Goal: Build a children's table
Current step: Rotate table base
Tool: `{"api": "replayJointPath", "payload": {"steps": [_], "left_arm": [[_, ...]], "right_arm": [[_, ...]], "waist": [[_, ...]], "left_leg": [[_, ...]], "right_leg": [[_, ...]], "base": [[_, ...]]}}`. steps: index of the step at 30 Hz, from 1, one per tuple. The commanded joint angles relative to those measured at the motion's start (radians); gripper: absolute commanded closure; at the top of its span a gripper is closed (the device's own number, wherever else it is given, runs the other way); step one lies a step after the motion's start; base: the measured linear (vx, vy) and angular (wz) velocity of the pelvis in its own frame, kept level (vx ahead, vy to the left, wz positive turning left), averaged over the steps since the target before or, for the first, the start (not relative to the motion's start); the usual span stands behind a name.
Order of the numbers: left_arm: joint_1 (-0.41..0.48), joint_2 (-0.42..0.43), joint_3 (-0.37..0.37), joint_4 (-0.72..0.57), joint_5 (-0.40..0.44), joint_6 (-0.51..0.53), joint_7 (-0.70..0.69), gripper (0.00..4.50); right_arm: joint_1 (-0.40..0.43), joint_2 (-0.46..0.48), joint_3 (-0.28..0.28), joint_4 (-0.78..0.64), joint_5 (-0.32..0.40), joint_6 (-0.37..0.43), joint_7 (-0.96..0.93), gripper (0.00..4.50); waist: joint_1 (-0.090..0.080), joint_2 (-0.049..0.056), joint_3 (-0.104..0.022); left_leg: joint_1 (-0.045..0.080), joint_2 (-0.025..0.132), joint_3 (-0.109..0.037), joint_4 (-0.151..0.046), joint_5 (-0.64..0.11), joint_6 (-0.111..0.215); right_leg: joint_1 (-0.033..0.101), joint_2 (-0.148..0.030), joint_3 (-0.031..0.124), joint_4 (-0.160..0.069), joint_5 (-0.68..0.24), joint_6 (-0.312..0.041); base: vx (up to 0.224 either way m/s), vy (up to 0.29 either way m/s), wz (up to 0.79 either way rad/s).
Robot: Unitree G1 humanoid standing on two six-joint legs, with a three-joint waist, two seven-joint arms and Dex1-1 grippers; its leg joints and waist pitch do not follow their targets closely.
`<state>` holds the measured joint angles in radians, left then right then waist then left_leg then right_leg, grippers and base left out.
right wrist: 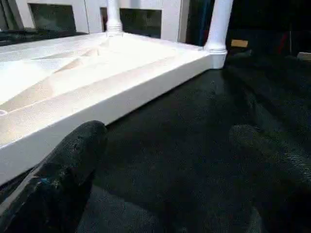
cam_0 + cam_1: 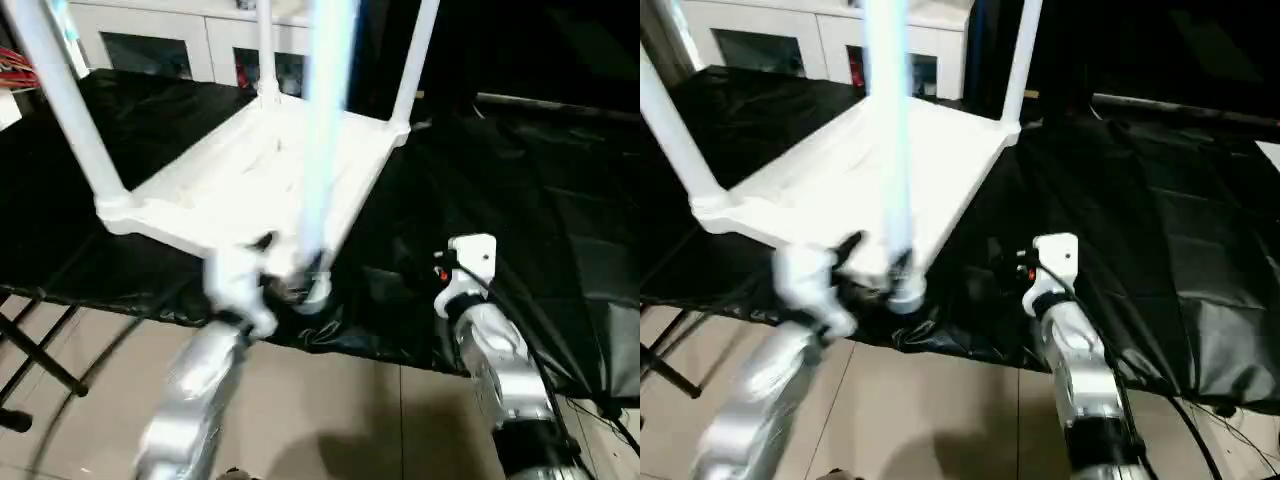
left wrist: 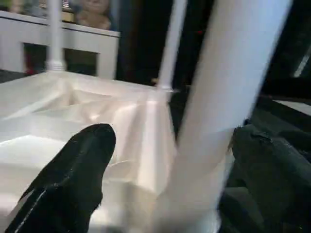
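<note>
Table (image 2: 250, 170) lies upside down on the black-covered bench (image 2: 520, 200), ribbed underside up, its near corner hanging at the bench's 6 o'clock edge. Three legs stand in the sockets at about 9, 12 and 2 o'clock of the top: (image 2: 70, 110), (image 2: 266, 50), (image 2: 415, 60). Fourth leg (image 2: 325, 130) is upright at the near corner, foot at the socket (image 2: 315, 292); blurred, so whether it is fully seated cannot be told.

Left claw (image 3: 165, 165) is wrapped around this leg low down, one black finger (image 3: 73, 179) on each side of the tube, open and not holding it. Right claw (image 1: 165, 165) hovers wide and empty over the black cover, just beside the top's long edge at 3 o'clock, not touching it.

Judgement on handling:
- Top: hollow plastic, probably light and stiff; likely to slide on the cover if pushed sideways. Best braced by its rim beside the corner.
- Legs: smooth tapered tubes, probably slippery; a hold low near the socket gives the least leverage error.
- Risk: a tilted leg jams in the socket, or the overhanging corner tips.
</note>
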<state>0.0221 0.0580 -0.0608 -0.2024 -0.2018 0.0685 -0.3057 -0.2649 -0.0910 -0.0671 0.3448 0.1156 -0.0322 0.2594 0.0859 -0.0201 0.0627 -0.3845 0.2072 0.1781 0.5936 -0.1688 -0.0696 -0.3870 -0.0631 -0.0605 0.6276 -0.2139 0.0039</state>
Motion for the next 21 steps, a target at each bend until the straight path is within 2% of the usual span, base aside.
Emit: {"api": "replayJointPath", "payload": {"steps": [1,3,5,7,8,9,11,12,13,18,19,20,21], "left_arm": [[0.043,0.002,0.007,-0.048,-0.001,0.003,0.019,0.12],[0.109,-0.006,0.021,-0.089,0.022,0.014,0.064,0.12],[0.129,-0.013,0.03,-0.099,0.037,0.022,0.089,0.12],[0.165,-0.035,0.053,-0.133,0.035,0.03,0.126,0.12],[0.177,-0.041,0.059,-0.148,0.037,0.034,0.14,0.12],[0.184,-0.043,0.06,-0.155,0.039,0.035,0.147,0.12],[0.205,-0.042,0.071,-0.177,0.08,0.052,0.187,0.12],[0.213,-0.037,0.082,-0.181,0.108,0.067,0.213,0.12],[0.213,-0.037,0.082,-0.181,0.108,0.067,0.213,0.12],[0.212,-0.025,0.147,-0.211,0.097,0.084,0.256,0.12],[0.208,-0.02,0.151,-0.212,0.094,0.099,0.255,0.12],[0.192,-0.004,0.165,-0.195,0.098,0.127,0.258,0.12],[0.184,0.003,0.171,-0.186,0.099,0.135,0.26,0.12]], "right_arm": [[0.022,-0.007,0.003,-0.058,0.008,0.029,-0.008,0.0],[0.049,-0.023,0.013,-0.118,0.0,0.07,-0.003,0.0],[0.058,-0.031,0.016,-0.14,0.002,0.089,0.006,0.0],[0.076,-0.044,0.023,-0.184,0.004,0.121,0.018,0.0],[0.083,-0.048,0.026,-0.202,0.007,0.136,0.024,0.0],[0.088,-0.05,0.027,-0.21,0.008,0.143,0.029,0.0],[0.104,-0.061,0.048,-0.246,-0.003,0.171,0.043,0.0],[0.116,-0.067,0.062,-0.266,-0.016,0.182,0.049,0.0],[0.116,-0.067,0.062,-0.266,-0.016,0.182,0.049,0.0],[0.14,-0.043,0.073,-0.328,0.006,0.243,0.024,0.0],[0.141,-0.037,0.074,-0.331,0.008,0.246,0.02,0.0],[0.141,-0.023,0.082,-0.335,0.009,0.247,0.014,0.0],[0.142,-0.017,0.089,-0.34,0.007,0.25,0.014,0.0]], "waist": [[-0.004,-0.008,-0.054],[-0.004,-0.006,-0.054],[-0.006,-0.009,-0.056],[-0.007,-0.02,-0.053],[-0.006,-0.017,-0.052],[-0.007,-0.023,-0.051],[-0.007,-0.027,-0.051],[-0.009,-0.038,-0.051],[-0.008,-0.035,-0.052],[-0.008,-0.039,-0.053],[-0.007,-0.029,-0.054],[-0.012,-0.028,-0.054],[-0.01,-0.021,-0.056]], "left_leg": [[0.018,0.03,-0.009,-0.082,-0.323,-0.016],[0.015,0.032,-0.011,-0.083,-0.313,-0.02],[0.017,0.032,-0.01,-0.082,-0.309,-0.022],[0.017,0.03,-0.007,-0.081,-0.315,-0.02],[0.014,0.03,-0.01,-0.083,-0.316,-0.022],[0.014,0.029,-0.009,-0.083,-0.32,-0.022],[0.016,0.031,-0.011,-0.084,-0.329,-0.022],[0.016,0.032,-0.011,-0.083,-0.335,-0.021],[0.016,0.03,-0.011,-0.083,-0.333,-0.022],[0.02,0.03,-0.015,-0.086,-0.357,-0.032],[0.022,0.029,-0.016,-0.086,-0.362,-0.036],[0.021,0.029,-0.015,-0.087,-0.377,-0.043],[0.024,0.027,-0.017,-0.086,-0.383,-0.046]], "right_leg": [[0.021,-0.065,0.051,-0.1,-0.313,-0.098],[0.022,-0.064,0.052,-0.099,-0.299,-0.08],[0.022,-0.06,0.052,-0.097,-0.277,-0.075],[0.019,-0.059,0.054,-0.101,-0.288,-0.069],[0.021,-0.061,0.054,-0.101,-0.301,-0.065],[0.02,-0.059,0.054,-0.105,-0.312,-0.057],[0.018,-0.059,0.055,-0.105,-0.323,-0.042],[0.016,-0.058,0.054,-0.107,-0.326,-0.033],[0.017,-0.059,0.055,-0.106,-0.327,-0.031],[0.013,-0.057,0.054,-0.107,-0.319,-0.03],[0.011,-0.057,0.054,-0.105,-0.316,-0.033],[0.01,-0.054,0.054,-0.108,-0.306,-0.035],[0.01,-0.053,0.053,-0.106,-0.296,-0.038]], "base": [[0.0,0.0,0.0],[0.0,0.0,0.0],[0.0,0.0,0.0],[0.0,0.0,0.0],[0.0,0.0,0.0],[0.0,0.0,0.0],[0.0,0.0,0.0],[0.0,0.0,0.0],[0.0,0.0,0.0],[0.0,0.0,0.0],[0.0,0.0,0.0],[0.0,0.0,0.0],[0.0,0.0,0.0]]}}
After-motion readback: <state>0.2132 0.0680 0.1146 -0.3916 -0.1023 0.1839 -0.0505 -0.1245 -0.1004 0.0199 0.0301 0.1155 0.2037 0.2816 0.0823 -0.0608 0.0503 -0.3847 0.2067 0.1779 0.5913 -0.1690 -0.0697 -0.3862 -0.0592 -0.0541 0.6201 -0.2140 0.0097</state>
